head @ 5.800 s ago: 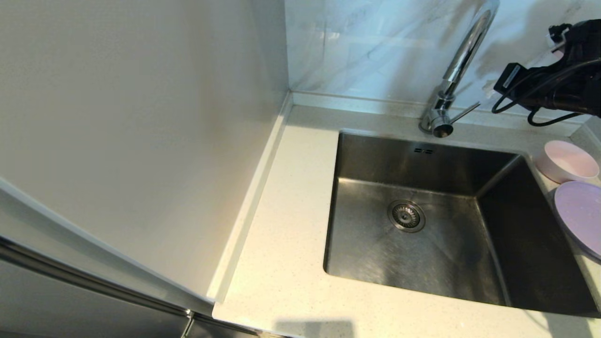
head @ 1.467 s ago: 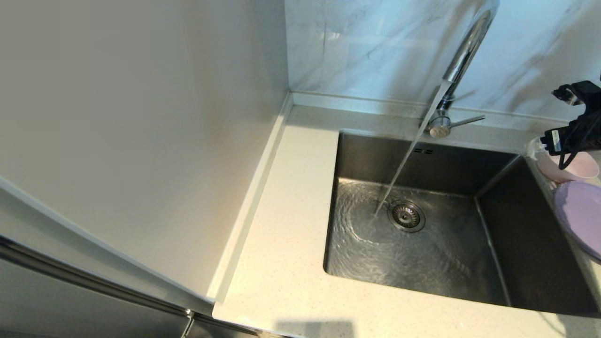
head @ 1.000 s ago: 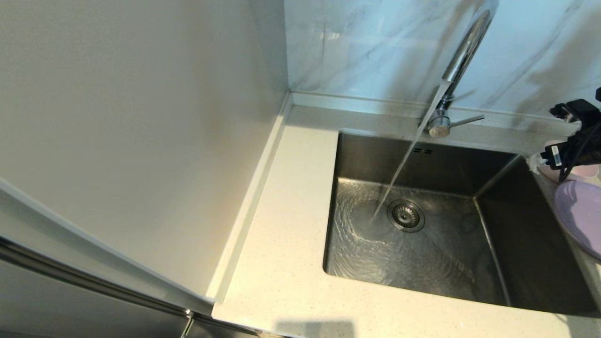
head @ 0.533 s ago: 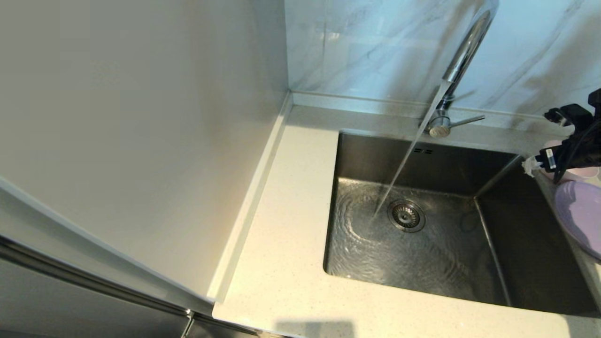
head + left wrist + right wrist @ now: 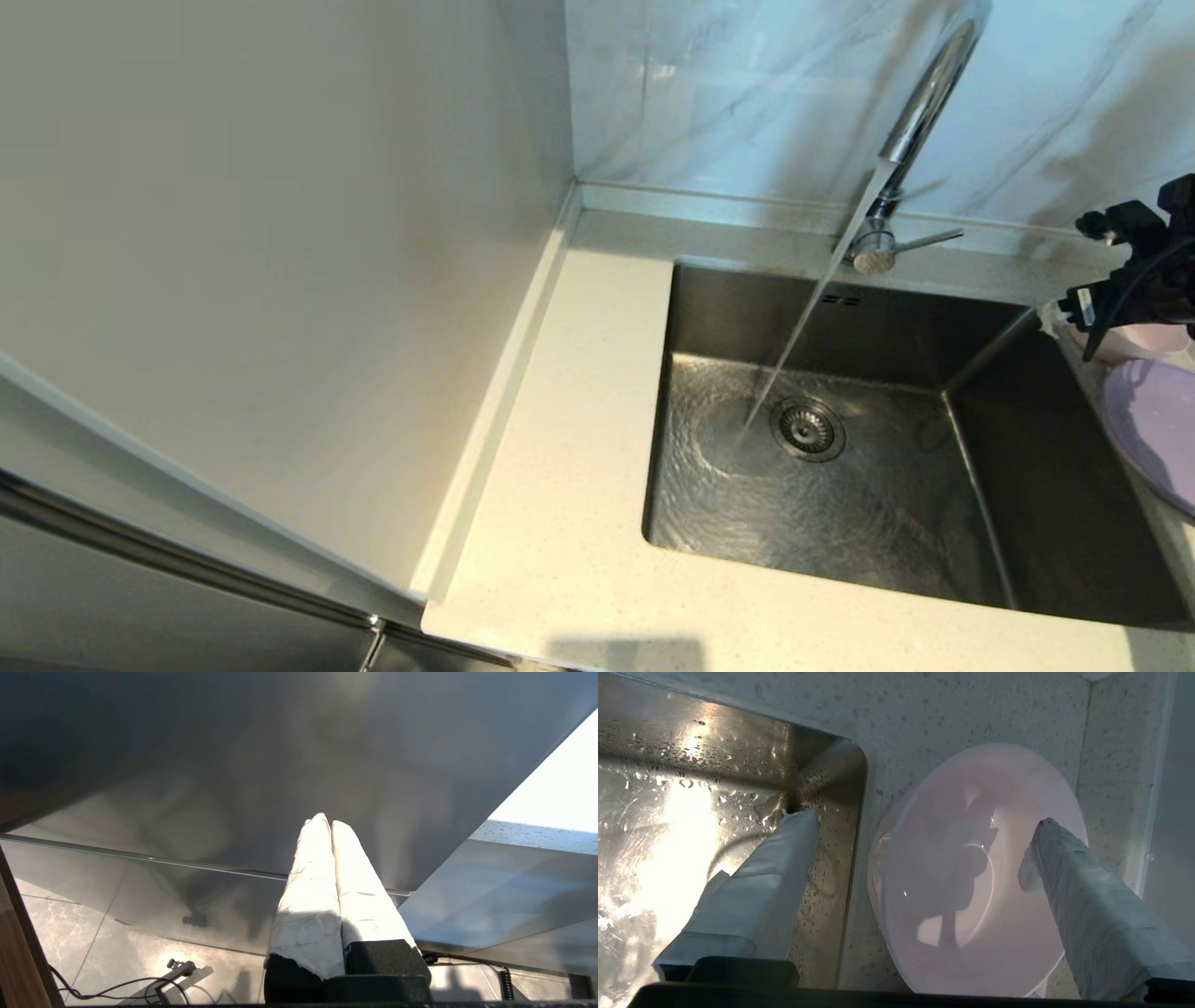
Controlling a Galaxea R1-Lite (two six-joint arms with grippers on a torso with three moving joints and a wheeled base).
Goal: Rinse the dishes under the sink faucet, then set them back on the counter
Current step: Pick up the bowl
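Faucet: your sink faucet (image 5: 920, 103) stands at the back of the counter (image 5: 560, 523), and a thin stream of water (image 5: 803, 327) runs from its spout.
Lever: the side lever (image 5: 924, 240) points toward your right.
Sink: the water lands in the sink (image 5: 1064, 504) just left of the drain strainer (image 5: 808, 429) and ripples across the steel floor.
Right gripper: you have the right gripper (image 5: 920, 816) over the sink's back right corner, spread wide and holding nothing.
Right fingers: one padded finger (image 5: 775, 858) hangs over the wet sink wall, and the other finger (image 5: 1069, 868) is over the far rim of the pink bowl (image 5: 971, 872), so the bowl sits between them. You cannot tell from these views whether that finger touches the rim.
Pink bowl: it stands upright on the counter just beside the sink's edge, near the raised rear edge.
Lavender plate: you see the lavender plate (image 5: 1153, 425) on the counter to the right of the sink, in front of the bowl.
Left gripper: the left gripper (image 5: 329, 823) is parked away from the sink in front of a dark panel, its two white fingers pressed together with nothing between them.
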